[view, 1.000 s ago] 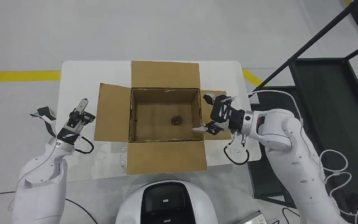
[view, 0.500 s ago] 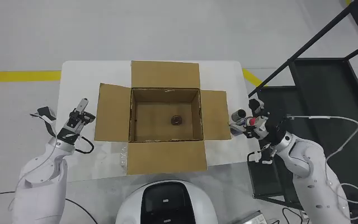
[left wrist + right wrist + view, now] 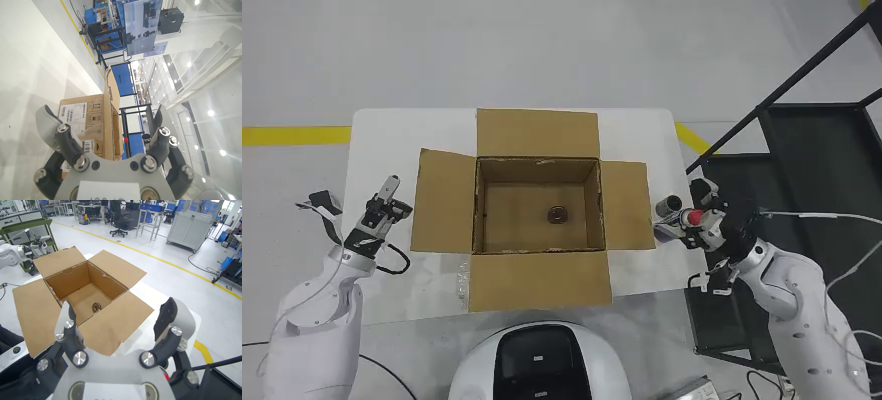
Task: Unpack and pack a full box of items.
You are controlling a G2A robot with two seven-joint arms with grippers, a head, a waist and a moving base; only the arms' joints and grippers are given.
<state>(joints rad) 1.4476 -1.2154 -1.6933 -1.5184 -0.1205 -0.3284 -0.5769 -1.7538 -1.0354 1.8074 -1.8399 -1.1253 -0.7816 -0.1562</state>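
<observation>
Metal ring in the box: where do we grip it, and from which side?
Take the metal ring across its outer rim, coming straight down from above. It appears to lie flat on the floor of the cardboard box, whose walls block any sideways approach. It sits nearer the right gripper, which is open.

One cardboard box sits at the centre of the top view, with four flaps folded outward, one on each side. One round metal ring lies inside it, just right of the middle of the box floor. One white table carries the box. There are two grippers: the left gripper near the left edge of the frame and the right gripper near the right. One dark metal rack stands at the right edge
</observation>
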